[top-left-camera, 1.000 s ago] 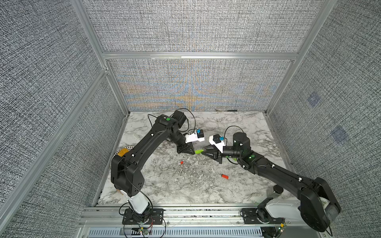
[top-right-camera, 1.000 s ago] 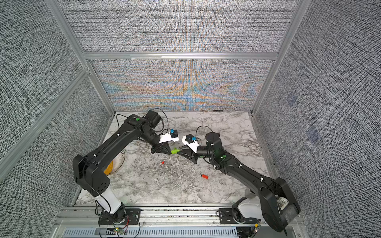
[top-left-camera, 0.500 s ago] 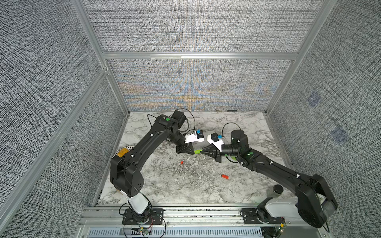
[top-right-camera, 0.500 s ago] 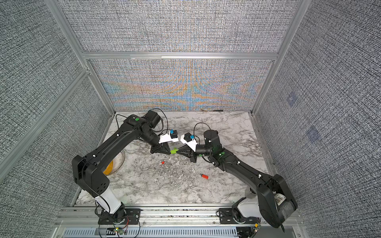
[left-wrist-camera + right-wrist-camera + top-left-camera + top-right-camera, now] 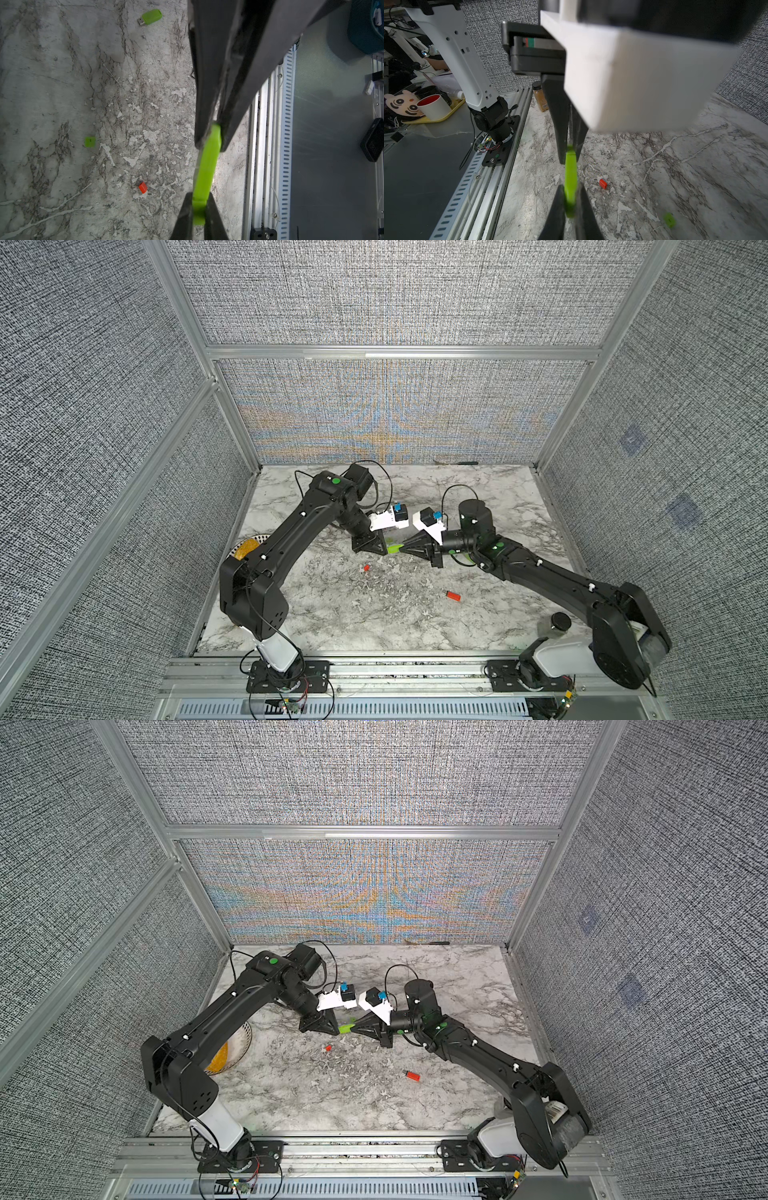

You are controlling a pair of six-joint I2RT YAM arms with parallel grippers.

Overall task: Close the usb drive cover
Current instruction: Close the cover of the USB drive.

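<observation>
The red-orange usb drive (image 5: 454, 596) (image 5: 412, 1076) lies on the marble at the front right, with nothing gripping it. Its small red cover (image 5: 366, 568) (image 5: 328, 1048) (image 5: 143, 187) (image 5: 603, 183) lies apart from it, near the middle. Above the table my left gripper (image 5: 385, 548) (image 5: 199, 197) and right gripper (image 5: 402, 549) (image 5: 570, 189) meet tip to tip. Each is shut on one end of a bright green stick (image 5: 394, 548) (image 5: 206, 166) (image 5: 570, 172), not on the red pieces.
A second green drive (image 5: 150, 17) with a bare plug and a loose green cap (image 5: 90, 142) (image 5: 669, 220) lie on the marble. A perforated plate (image 5: 249, 545) sits by the left wall. A spice jar (image 5: 557, 624) stands at the front right corner.
My right arm has moved left to the green stick held by the left gripper, and its jaws have closed on the free end. The left arm has stayed put.
</observation>
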